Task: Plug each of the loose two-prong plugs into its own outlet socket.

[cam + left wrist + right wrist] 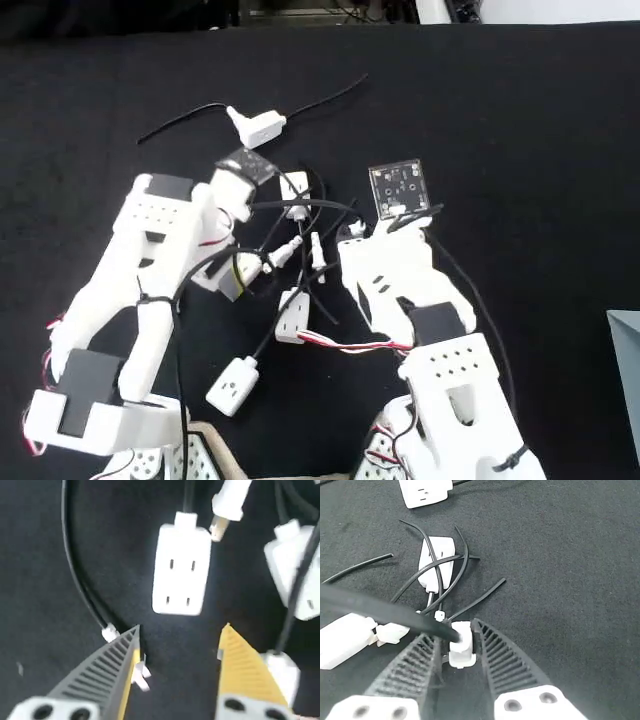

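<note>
Left jaws apart just short of the white outlet socket [181, 570]; right jaws tight around a white plug [460, 649]

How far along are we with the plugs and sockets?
One plug looks seated, in the outlet at the back; the outlet socket below the open left end effector shows empty slots. In hand: the right end effector is closed around a white plug. Left: inserting it, then the two other loose plugs lying in the middle.
</note>
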{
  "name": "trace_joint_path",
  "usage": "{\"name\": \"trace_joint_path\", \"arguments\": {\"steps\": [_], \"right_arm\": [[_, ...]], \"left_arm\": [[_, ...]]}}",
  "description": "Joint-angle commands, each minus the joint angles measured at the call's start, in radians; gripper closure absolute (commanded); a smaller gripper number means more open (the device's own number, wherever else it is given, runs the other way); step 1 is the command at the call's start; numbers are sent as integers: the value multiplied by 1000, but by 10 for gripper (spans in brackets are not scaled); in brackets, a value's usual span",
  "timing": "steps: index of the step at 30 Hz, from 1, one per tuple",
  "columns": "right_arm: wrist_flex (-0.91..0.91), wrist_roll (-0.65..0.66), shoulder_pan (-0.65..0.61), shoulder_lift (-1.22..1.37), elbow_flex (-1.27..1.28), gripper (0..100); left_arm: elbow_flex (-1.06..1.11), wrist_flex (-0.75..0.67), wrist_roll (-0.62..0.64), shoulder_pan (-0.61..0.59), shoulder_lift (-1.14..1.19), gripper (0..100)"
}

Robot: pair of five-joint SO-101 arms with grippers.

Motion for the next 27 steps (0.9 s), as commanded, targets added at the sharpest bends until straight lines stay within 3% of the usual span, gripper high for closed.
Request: {"name": "trace_joint_path", "arguments": {"steps": [1,10,22,27], "right_arm": [[3,-3,12,1,-12,985],[3,-5,12,1,-12,985],[3,-2,12,1,-10,985],[3,-2,14,1,-10,985]], "left_arm": [[54,-167,-72,-24,31,746],[128,-431,-78,-27,147,752],[263,-451,-445,-18,-95,752],[378,-531,-488,-18,-245,745]]}}
